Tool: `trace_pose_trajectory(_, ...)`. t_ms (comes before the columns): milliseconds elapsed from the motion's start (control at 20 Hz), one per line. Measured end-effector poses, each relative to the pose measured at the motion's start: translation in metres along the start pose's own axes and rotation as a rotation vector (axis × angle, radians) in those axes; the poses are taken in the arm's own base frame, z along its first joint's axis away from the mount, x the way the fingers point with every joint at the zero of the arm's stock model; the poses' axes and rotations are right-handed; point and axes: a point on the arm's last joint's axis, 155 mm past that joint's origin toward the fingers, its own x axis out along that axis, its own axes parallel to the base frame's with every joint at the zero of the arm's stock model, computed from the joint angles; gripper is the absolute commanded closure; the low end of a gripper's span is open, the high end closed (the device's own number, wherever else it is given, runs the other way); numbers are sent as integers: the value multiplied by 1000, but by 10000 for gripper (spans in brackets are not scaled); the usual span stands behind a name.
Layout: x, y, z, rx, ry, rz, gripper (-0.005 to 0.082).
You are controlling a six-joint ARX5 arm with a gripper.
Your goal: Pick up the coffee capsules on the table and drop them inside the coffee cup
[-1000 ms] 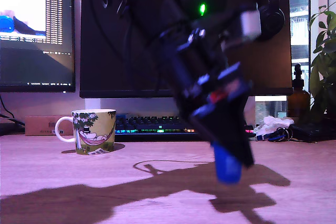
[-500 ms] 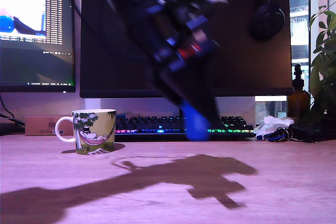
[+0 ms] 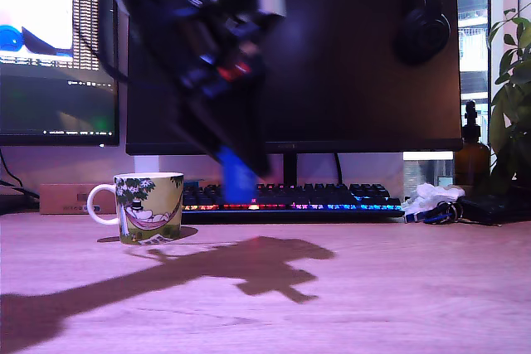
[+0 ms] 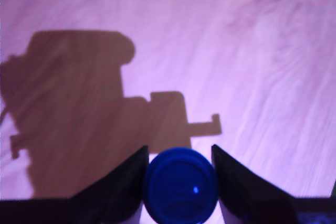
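Wrist view shows the tool (image 4: pixel 180 182) with its two dark, wedge-shaped fingers (image 4: pixel 123 182) pressed against either side of the blue capsule (image 4: pixel 181 184), a smooth round plastic pod seen end on, with a faint ring moulded into its face. Beneath it lies the desk (image 4: pixel 252 51), pale wood with fine wavy grain, carrying the hard-edged blocky shadow of the arm.

From the exterior view the arm is a motion-blurred dark mass slanting down from the upper left, and the tool (image 3: pixel 239 178) hangs clear above the desk (image 3: pixel 415 288) with the blue capsule (image 3: pixel 238 181) at its tip, in front of the keyboard (image 3: pixel 332 196). The coffee cup (image 3: pixel 148 207) stands upright on the wood just toward that view's left of the capsule and lower, a glossy ceramic cylinder with a white looped handle pointing left, a white rim and a yellow-green picture of a figure in a hammock. The capsule is apart from the cup, not over its mouth. The keyboard's keys glow in rainbow colours, and behind it rise two flat monitors, the left one lit and the right one dark.
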Motion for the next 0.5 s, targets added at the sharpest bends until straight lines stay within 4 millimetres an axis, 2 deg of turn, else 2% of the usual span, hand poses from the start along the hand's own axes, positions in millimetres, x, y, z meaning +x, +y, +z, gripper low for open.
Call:
trace_pose_trajectory(150,-18,15,-8,-50,0,23,517)
trace_pose_trajectory(500,-55,51,-40,-197,31,73,511)
